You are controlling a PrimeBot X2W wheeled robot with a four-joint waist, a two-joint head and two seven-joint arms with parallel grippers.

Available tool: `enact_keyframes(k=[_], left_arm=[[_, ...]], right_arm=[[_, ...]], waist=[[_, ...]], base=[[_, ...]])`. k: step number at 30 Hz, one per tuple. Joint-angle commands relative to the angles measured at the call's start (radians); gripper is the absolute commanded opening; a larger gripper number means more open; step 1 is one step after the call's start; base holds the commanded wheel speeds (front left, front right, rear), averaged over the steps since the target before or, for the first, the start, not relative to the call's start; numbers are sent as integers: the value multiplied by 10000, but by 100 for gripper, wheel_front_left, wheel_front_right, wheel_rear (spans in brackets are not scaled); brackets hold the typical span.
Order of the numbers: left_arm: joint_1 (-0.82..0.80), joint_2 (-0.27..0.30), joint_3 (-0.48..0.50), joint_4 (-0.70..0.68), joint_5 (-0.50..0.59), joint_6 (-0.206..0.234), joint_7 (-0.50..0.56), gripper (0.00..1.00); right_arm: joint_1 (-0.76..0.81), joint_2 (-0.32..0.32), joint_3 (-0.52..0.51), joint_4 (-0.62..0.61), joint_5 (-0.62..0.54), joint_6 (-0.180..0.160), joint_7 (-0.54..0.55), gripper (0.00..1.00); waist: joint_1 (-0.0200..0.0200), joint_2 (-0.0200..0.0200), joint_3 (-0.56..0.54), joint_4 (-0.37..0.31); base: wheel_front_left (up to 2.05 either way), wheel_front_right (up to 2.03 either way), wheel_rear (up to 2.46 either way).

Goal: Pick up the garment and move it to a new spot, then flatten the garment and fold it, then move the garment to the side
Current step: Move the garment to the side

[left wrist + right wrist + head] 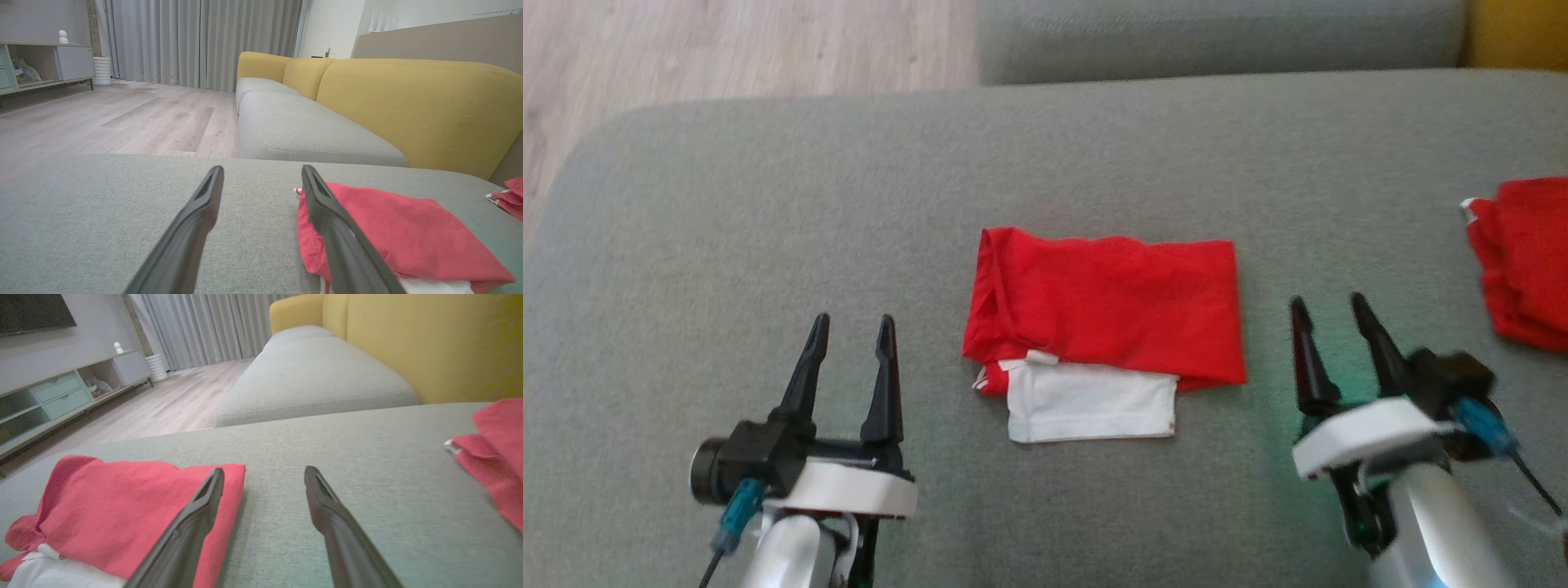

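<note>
A red garment [1107,306] with a white part along its near edge lies folded into a rectangle in the middle of the grey cushion [768,245]. My left gripper [851,325] is open, low over the cushion to the garment's left, holding nothing. My right gripper [1330,309] is open to the garment's right, also holding nothing. In the left wrist view the garment [400,232] lies just right of my left gripper [262,171]. The right wrist view shows the garment [122,514] to the left of my right gripper [264,472], its left finger over the cloth's edge.
A second red cloth [1523,261] lies bunched at the cushion's right edge. A grey sofa seat [302,130] with yellow backrests [408,106] stands beyond. Wooden floor [686,49] lies past the cushion's far left edge, with a low cabinet [61,396] and curtains further off.
</note>
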State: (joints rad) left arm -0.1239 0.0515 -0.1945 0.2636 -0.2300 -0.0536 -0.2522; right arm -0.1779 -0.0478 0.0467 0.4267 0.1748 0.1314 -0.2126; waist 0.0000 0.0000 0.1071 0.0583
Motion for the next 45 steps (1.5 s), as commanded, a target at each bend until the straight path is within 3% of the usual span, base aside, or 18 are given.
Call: enact_keyframes(k=[1,18,19,20,21,27,35,40,45], left_arm=[[-475,9,237,-250,83,-20,-95,100],[-983,-11,-474,60,-209,86,-95,100],[-987,-11,-449,72,-197,77,-95,100],[-983,-11,-429,84,-179,66,-95,100],[-972,-11,-414,99,-159,56,-95,100],[-887,-11,-336,169,-60,15,-95,100],[-688,-12,-490,193,168,-52,-95,100],[-490,-12,-715,134,143,-15,-95,100],[-358,-12,-908,9,-12,96,-95,100]], right_arm=[[-587,-24,351,-67,109,-7,93,100],[-2375,-24,1477,3967,1251,-7,1115,100],[-2449,-24,1552,4135,1211,-7,1069,47],[-2517,-24,1618,4290,1140,-7,1004,7],[-2579,-24,1675,4433,1029,-7,911,0],[-2828,-24,1775,4997,313,-7,281,0],[-3026,-75,1721,4888,-1762,-7,-311,0],[-2974,-514,1848,4316,-2838,-7,-330,0],[-3057,-1206,2241,3718,-3050,-7,282,0]], waist=[[0,0,231,202],[0,0,694,1242],[0,0,681,1262],[0,0,661,1273],[0,0,631,1278],[0,0,395,1147],[0,0,-82,469],[0,0,-412,-92],[0,0,-535,-743]], base=[[0,0,0],[0,0,0],[0,0,0],[0,0,0],[0,0,0],[0,0,0],[0,0,0],[0,0,0],[0,0,0]])
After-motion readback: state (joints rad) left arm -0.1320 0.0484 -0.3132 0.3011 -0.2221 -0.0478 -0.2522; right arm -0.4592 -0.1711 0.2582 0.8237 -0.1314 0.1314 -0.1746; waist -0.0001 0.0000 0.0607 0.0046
